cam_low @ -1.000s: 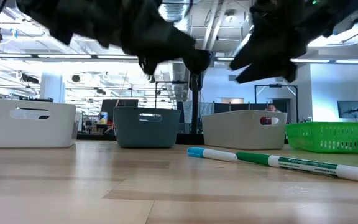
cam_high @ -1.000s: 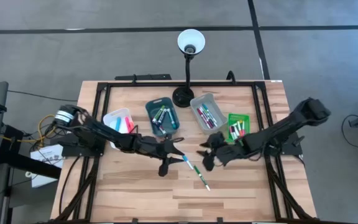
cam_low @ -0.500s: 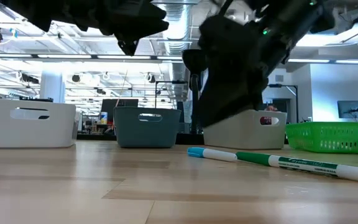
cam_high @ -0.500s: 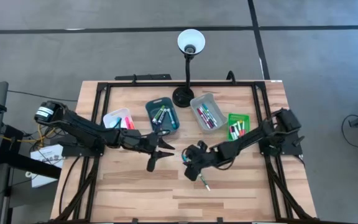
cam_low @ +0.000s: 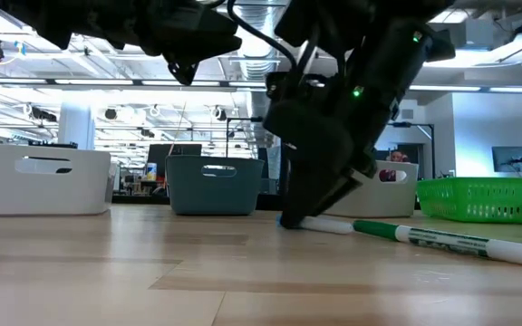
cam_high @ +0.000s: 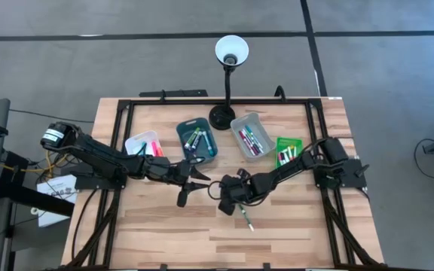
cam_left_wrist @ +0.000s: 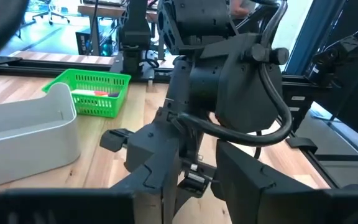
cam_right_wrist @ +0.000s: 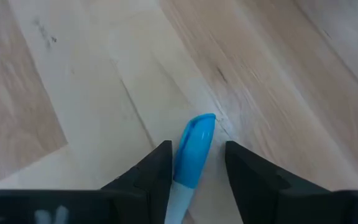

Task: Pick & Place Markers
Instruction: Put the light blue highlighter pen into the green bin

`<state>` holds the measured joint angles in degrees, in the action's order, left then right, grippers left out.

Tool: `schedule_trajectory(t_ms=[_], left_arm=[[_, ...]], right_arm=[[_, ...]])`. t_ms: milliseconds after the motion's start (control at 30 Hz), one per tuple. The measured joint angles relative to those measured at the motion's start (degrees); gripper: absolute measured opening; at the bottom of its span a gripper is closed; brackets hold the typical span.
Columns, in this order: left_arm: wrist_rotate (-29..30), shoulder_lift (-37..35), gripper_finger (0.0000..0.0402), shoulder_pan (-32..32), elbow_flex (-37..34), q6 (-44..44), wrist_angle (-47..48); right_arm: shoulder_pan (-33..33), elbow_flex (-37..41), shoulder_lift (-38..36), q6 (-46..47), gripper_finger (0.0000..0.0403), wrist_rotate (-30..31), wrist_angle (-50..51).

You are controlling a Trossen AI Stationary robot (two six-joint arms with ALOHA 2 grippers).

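The blue-capped marker [cam_right_wrist: 193, 149] lay flat on the wooden table [cam_high: 292, 233], its cap between the right gripper [cam_high: 227, 202]'s parted fingers, evidently positioned for pickup. The left gripper [cam_high: 191, 188] hovered nearby, fingers apart, holding nothing.

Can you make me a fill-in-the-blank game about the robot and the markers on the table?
1. The right gripper has its fingers on either side of a marker's ____ cap.
2. That marker lies on the wooden ____.
3. The basket nearest the right arm is ____.
4. The lamp stands at the table's ____ edge in the high view.

Missing words: blue; table; green; far
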<state>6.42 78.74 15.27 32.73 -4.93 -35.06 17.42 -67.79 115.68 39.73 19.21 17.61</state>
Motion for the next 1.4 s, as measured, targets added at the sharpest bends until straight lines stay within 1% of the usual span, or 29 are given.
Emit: schedule_trajectory(t_ms=[100, 267, 300, 400, 500, 567, 633, 700, 767, 833, 900, 967, 1067, 1233, 1333, 1400], left_arm=[[0.02, 0.00, 0.0104, 0.00, 0.00, 0.00, 0.05], [0.02, 0.02, 0.0104, 0.00, 0.00, 0.00, 0.04], [0.01, 0.02, 0.0104, 0.00, 0.00, 0.00, 0.01], [0.00, 0.02, 0.0104, 0.00, 0.00, 0.00, 0.03], [0.00, 0.02, 0.0104, 0.00, 0.00, 0.00, 0.05], [0.00, 0.02, 0.0104, 0.00, 0.00, 0.00, 0.08], [0.00, 0.02, 0.0104, 0.04, -0.17, 0.00, 0.03], [0.00, 0.02, 0.0104, 0.04, -0.98, -0.02, 0.01], [0.00, 0.07, 0.0104, 0.04, -1.70, -0.02, 0.30], [0.00, 0.07, 0.0104, 0.00, -2.18, -0.17, 0.16], [0.58, 0.07, 0.0104, 0.02, -2.38, -1.46, 0.18], [1.50, 0.07, 0.0104, 0.02, -2.38, -1.79, 0.02], [2.61, 0.07, 0.0104, 0.00, -2.38, -1.52, -0.03], [2.65, 0.07, 0.0104, 0.00, -2.38, -1.49, -0.10], [2.67, 0.07, 0.0104, 0.00, -2.38, -1.46, -0.12], [2.70, 0.07, 0.0104, 0.00, -2.38, -1.44, -0.23]], right_arm=[[-0.67, -0.09, 0.89, -2.94, 0.0117, -0.73, -0.01], [-1.03, 0.00, -0.30, -4.54, 0.0035, -1.35, -0.23], [-0.89, 0.11, -0.76, -5.35, 0.0026, -1.49, -0.17], [-0.01, 0.55, -3.00, -7.00, 0.0026, -1.84, 0.84], [1.43, 0.33, -8.16, -6.82, 0.0043, -0.67, 1.23], [2.82, 0.26, -11.90, -6.82, 0.0047, 4.04, 4.79], [4.66, 0.31, -15.58, -6.59, 0.0041, 11.43, 12.12], [6.39, 0.31, -19.62, -3.26, 0.0029, 18.11, 20.92], [8.30, 0.95, -23.29, 4.45, 0.0027, 23.83, 31.18], [10.34, 2.99, -26.46, 14.28, 0.0027, 28.23, 40.99], [12.05, 5.82, -29.40, 25.29, 0.0027, 30.40, 49.04], [13.16, 9.96, -32.20, 34.14, 0.0034, 30.58, 54.02], [13.68, 17.84, -36.00, 39.35, 0.0039, 30.35, 53.08], [11.18, 29.63, -41.44, 40.32, 0.0028, 29.61, 44.92], [8.84, 33.84, -43.65, 41.49, 0.0030, 28.87, 41.66], [7.54, 35.68, -44.36, 41.46, 0.0041, 29.16, 40.09]])
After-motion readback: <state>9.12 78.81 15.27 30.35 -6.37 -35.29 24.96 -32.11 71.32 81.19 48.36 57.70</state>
